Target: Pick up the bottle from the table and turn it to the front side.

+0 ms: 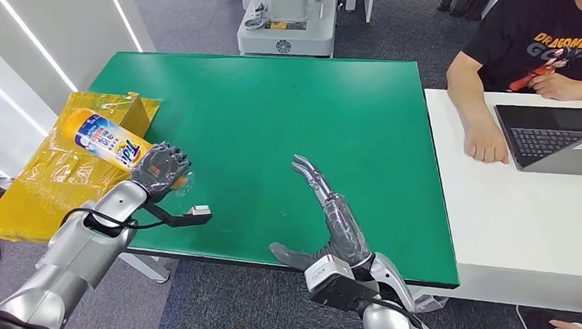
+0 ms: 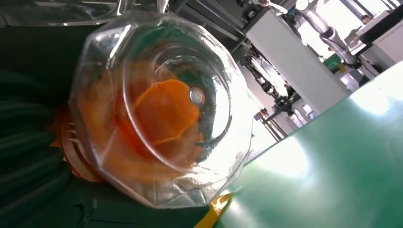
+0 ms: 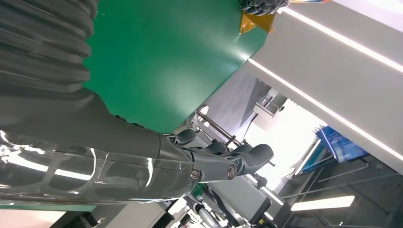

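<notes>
My left hand (image 1: 158, 168) grips a bottle (image 1: 108, 141) with a yellow body and a blue and white label, held tilted above the left edge of the green table (image 1: 272, 128). Its clear cap end sticks out to the right of the hand, and the yellow end points up and away to the left. The left wrist view looks straight at the bottle's (image 2: 159, 107) clear faceted cap with orange inside, the fingers dark beside it. My right hand (image 1: 333, 214) hovers over the table's near edge, fingers straight and apart, holding nothing; in the right wrist view the right hand (image 3: 142, 156) stretches out above the green surface.
A yellow plastic-wrapped box (image 1: 58, 171) lies on the table's left end, under the bottle. At a white desk (image 1: 527, 213) on the right, a person (image 1: 535, 42) sits at a laptop (image 1: 550, 135). A grey machine base (image 1: 286, 27) stands beyond the far edge.
</notes>
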